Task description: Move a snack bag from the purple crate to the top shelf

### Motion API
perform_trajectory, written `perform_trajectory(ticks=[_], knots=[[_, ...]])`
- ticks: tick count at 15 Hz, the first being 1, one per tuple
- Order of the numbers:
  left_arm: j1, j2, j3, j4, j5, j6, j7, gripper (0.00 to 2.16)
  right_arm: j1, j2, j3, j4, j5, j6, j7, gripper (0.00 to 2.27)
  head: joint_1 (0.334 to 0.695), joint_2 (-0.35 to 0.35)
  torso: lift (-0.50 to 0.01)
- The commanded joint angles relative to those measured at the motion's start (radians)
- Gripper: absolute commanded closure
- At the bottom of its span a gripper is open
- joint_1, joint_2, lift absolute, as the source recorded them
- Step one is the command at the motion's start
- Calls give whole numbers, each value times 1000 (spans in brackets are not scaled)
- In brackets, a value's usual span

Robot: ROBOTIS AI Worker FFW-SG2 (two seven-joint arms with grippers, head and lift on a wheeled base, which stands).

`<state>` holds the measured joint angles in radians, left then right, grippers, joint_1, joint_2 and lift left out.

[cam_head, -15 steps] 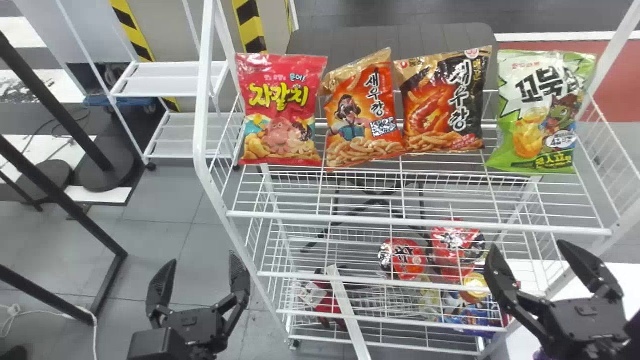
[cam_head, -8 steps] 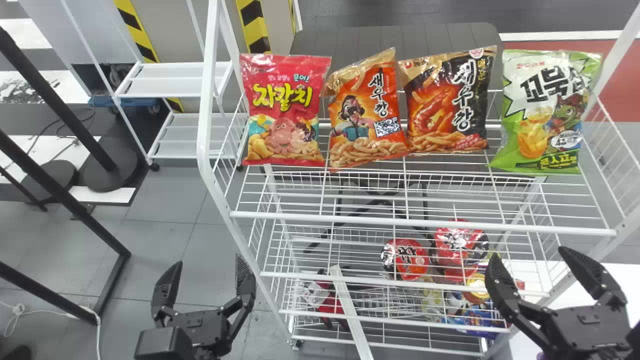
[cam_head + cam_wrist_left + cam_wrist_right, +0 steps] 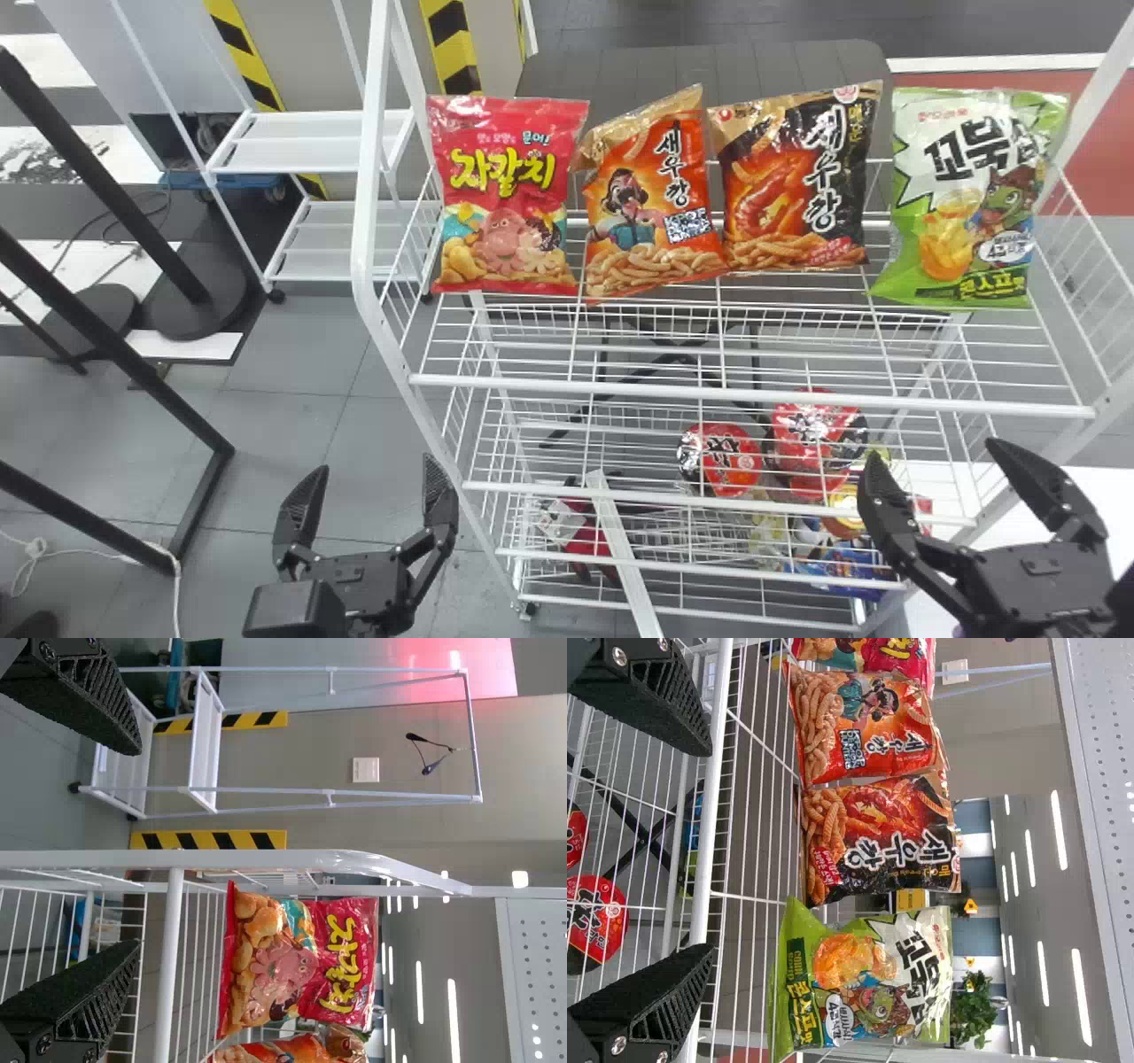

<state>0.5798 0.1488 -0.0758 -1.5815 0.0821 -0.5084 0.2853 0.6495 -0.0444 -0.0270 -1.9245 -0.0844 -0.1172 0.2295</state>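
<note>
We find four snack bags (image 3: 793, 195) along the top shelf (image 3: 753, 395).
In the head view, across the upper half, we see the red bag (image 3: 505, 199), then orange, black and green; our left gripper (image 3: 374, 465) is wide at lower left, our right gripper (image 3: 935, 450) wide at lower right. The left wrist view shows us the red bag upright; the right, the green one.

Shop-like space: snack bags (image 3: 507, 195) on wire rack (image 3: 753, 395).

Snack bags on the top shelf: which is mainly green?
The rightmost bag in the head view; left of it stand the red bag, orange bag and black-and-orange bag.
</note>
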Motion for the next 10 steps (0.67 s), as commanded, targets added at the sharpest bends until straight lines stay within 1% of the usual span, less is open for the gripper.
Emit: perform_trajectory(ticks=[1, 10], knots=[[0, 0, 1, -3, -1, -5, 0, 16, -1, -3, 6, 2, 0, 0, 1, 19, 695, 132, 2], [-2, -5, 1, 3, -1, -14, 6, 16, -5, -5, 19, 15, 17, 0, 7, 16, 695, 146, 2]])
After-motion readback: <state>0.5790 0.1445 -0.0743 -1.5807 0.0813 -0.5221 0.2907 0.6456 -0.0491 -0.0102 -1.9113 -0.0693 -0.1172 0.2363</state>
